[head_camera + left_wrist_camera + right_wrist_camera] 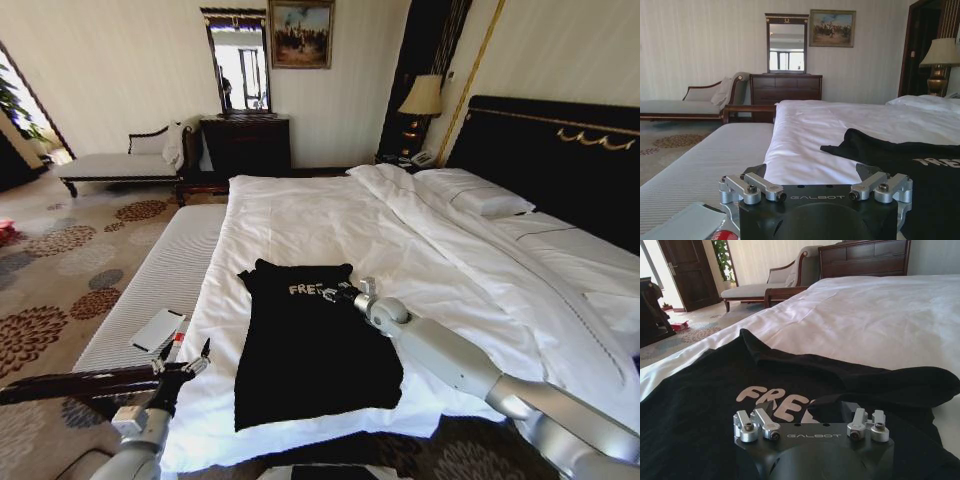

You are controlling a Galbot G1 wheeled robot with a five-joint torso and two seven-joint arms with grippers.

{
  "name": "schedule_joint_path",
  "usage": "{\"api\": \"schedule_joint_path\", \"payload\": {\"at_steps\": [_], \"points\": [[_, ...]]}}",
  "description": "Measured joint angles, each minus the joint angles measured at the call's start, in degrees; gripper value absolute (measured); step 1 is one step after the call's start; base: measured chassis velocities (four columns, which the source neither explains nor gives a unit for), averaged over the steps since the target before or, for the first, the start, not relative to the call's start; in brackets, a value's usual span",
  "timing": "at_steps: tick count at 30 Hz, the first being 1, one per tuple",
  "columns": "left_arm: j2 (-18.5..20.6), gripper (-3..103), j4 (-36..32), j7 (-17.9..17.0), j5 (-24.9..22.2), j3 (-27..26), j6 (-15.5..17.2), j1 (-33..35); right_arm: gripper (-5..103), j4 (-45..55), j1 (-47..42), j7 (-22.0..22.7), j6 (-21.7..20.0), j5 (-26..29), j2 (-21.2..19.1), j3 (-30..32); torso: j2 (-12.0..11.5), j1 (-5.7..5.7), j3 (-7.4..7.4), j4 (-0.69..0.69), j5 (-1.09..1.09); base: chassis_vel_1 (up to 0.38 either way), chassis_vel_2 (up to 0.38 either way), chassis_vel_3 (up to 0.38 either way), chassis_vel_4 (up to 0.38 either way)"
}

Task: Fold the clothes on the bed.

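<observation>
My left gripper (185,368) low at bed's near-left corner, off shirt, fingers spread, grasping nothing. Shirt (305,345) flat on duvet (310,215), near edge of bed (560,150), sleeves folded in. My right gripper (345,293) on shirt chest by lettering; not clenched.

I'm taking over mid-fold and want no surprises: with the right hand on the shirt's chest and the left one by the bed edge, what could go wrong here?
1. The right hand sits on the black T-shirt at its lettering; pinching there may also catch the white duvet underneath.
2. The shirt's hem lies near the bed's foot edge, so a pull could drag it off.
3. The left hand hovers off the shirt, close beside a small white object on the bench; a swing might knock it.
</observation>
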Motion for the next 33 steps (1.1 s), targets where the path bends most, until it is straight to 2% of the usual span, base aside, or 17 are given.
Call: {"api": "schedule_joint_path", "payload": {"at_steps": [2, 4, 5, 7, 9, 16, 20, 21, 25, 27, 29, 31, 33], "points": [[0.0, 100, -0.1, 0.0, 0.0, -0.2, 0.0, 0.1, 74, 0.2, -0.3, 0.1, 0.3, 0.3, -0.1, 0.7, 0.0, 0.00, 0.00, 0.00, 0.00, 0.000, 0.000, 0.000, 0.000], [0.0, 100, -0.2, -0.1, -0.1, -0.2, 0.0, 0.1, 85, 1.5, -1.2, 0.5, 1.0, 1.7, -0.6, 3.5, 0.0, 0.00, 0.00, 0.01, 0.00, 0.000, 0.000, 0.000, 0.000], [0.0, 100, -0.2, -0.1, -0.1, -0.2, 0.0, 0.1, 85, 1.5, -1.2, 0.5, 1.0, 1.7, -0.6, 3.5, 0.0, 0.00, 0.00, 0.01, 0.00, 0.000, 0.000, 0.000, 0.000], [0.0, 100, -0.2, -0.2, -0.1, 0.3, 0.0, -0.3, 95, 3.2, -2.4, 0.3, 1.3, 2.0, -1.8, 5.8, 0.0, 0.00, 0.00, 0.01, -0.01, 0.000, 0.000, 0.000, 0.000], [0.0, 100, -0.2, -0.4, 0.0, 0.8, 0.1, -0.8, 100, 4.9, -3.8, -0.1, 1.6, 1.9, -3.0, 8.0, 0.0, 0.00, 0.00, 0.00, -0.01, 0.000, 0.000, 0.000, 0.000], [0.8, 100, -0.3, -1.5, -1.3, 1.8, 1.6, -3.2, 100, 7.0, -8.8, -0.4, 2.1, 0.6, -4.8, 14.7, 0.0, 0.00, 0.00, 0.01, 0.00, 0.000, 0.000, 0.000, 0.000], [3.1, 100, 0.6, -3.5, -5.4, 3.4, 4.7, -9.6, 100, 8.5, -16.1, -0.9, 2.5, -0.8, -6.5, 22.4, 0.0, 0.00, 0.00, -0.01, 0.00, 0.000, 0.000, 0.000, 0.000], [3.1, 100, 0.6, -3.5, -5.4, 3.4, 4.7, -9.6, 100, 8.5, -16.1, -0.9, 2.5, -0.8, -6.5, 22.4, 0.0, 0.00, 0.00, -0.01, 0.00, 0.000, 0.000, 0.000, 0.000], [5.9, 100, 3.8, -4.6, -11.6, 4.7, 7.8, -15.8, 100, 9.5, -23.4, -1.1, 2.9, -1.5, -7.5, 29.5, 0.0, 0.00, 0.00, -0.01, 0.02, 0.000, 0.000, 0.000, 0.000], [6.3, 100, 4.6, -4.7, -12.4, 5.0, 8.1, -16.8, 100, 9.7, -24.6, -1.1, 3.0, -1.7, -7.8, 30.8, 0.0, 0.00, 0.00, -0.01, 0.00, 0.000, 0.000, 0.000, 0.000], [7.6, 100, 7.9, -4.7, -15.1, 6.6, 9.1, -20.8, 100, 10.3, -29.2, -1.5, 3.4, -2.0, -8.7, 36.6, 0.0, 0.00, 0.00, 0.00, 0.00, 0.000, 0.000, 0.000, 0.000], [8.0, 100, 9.0, -4.6, -16.0, 7.1, 9.3, -22.2, 100, 10.6, -30.6, -1.6, 3.4, -1.9, -8.9, 38.6, 0.0, 0.00, 0.00, 0.01, -0.02, 0.000, 0.000, 0.000, 0.000], [8.8, 100, 12.3, -4.4, -18.0, 8.8, 10.0, -25.9, 100, 10.9, -34.8, -1.8, 3.7, -1.7, -9.6, 44.3, 0.0, 0.00, 0.00, 0.01, -0.01, 0.000, 0.000, 0.000, 0.000]]}}
